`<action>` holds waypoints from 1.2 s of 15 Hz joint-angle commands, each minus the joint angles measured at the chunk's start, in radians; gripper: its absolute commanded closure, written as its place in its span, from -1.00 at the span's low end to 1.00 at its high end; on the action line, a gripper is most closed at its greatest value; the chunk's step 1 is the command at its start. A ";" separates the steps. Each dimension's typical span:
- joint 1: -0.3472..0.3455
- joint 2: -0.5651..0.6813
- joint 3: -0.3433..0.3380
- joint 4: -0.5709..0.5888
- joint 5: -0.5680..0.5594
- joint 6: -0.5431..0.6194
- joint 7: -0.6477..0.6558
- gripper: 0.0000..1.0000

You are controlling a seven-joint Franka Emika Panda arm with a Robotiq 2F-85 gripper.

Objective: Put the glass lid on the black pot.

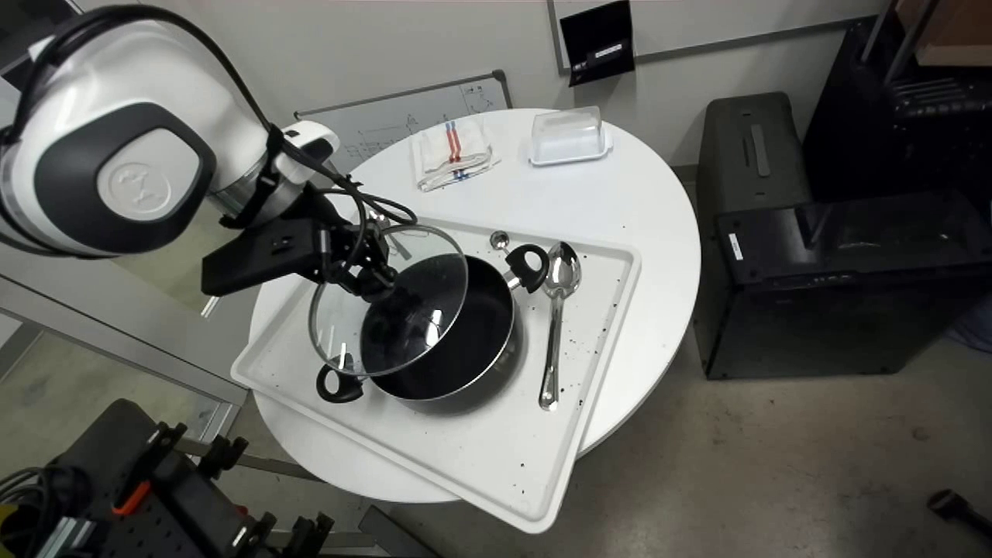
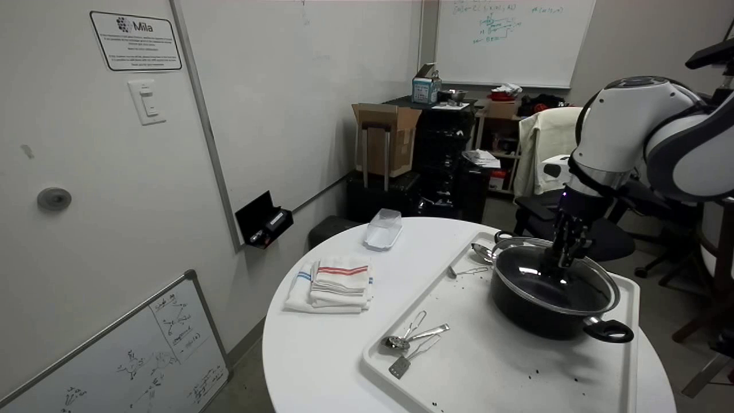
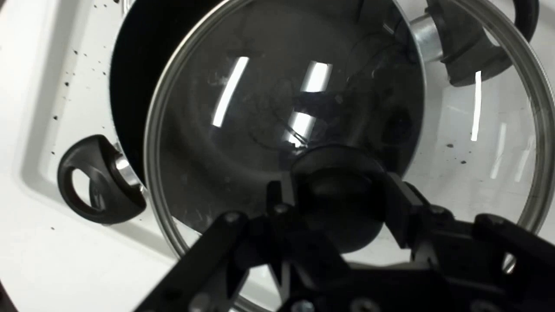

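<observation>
Fingers (image 3: 401, 210) pinching black knob (image 3: 340, 203) of glass lid (image 3: 269, 143), drawn in to its width. Lid held over black pot (image 1: 488, 333), off-centre: part of pot's mouth uncovered, one side handle (image 3: 531, 17) seen partly through glass. Whether lid touches rim: cannot tell. Pot on white tray (image 1: 496, 465), large metal spoon (image 1: 556, 310) beside it. Round white worktop (image 1: 659, 232) carries tray, folded towels (image 2: 341, 287), clear-covered dish (image 1: 570, 139).

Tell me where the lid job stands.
Done: the jaws grip the glass lid by its knob. In hand: placement; the lid is over the black pot but looks off-centre in the wrist view, leaving part of the pot uncovered. Left, probably: centring it, lowering, then opening those clamped jaws.
</observation>
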 commanded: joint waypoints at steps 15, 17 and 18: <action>0.016 0.100 -0.104 0.098 0.003 -0.007 0.090 0.51; 0.015 0.108 -0.103 0.101 0.004 -0.005 0.092 0.51; 0.015 0.111 -0.103 0.102 0.004 -0.004 0.093 0.51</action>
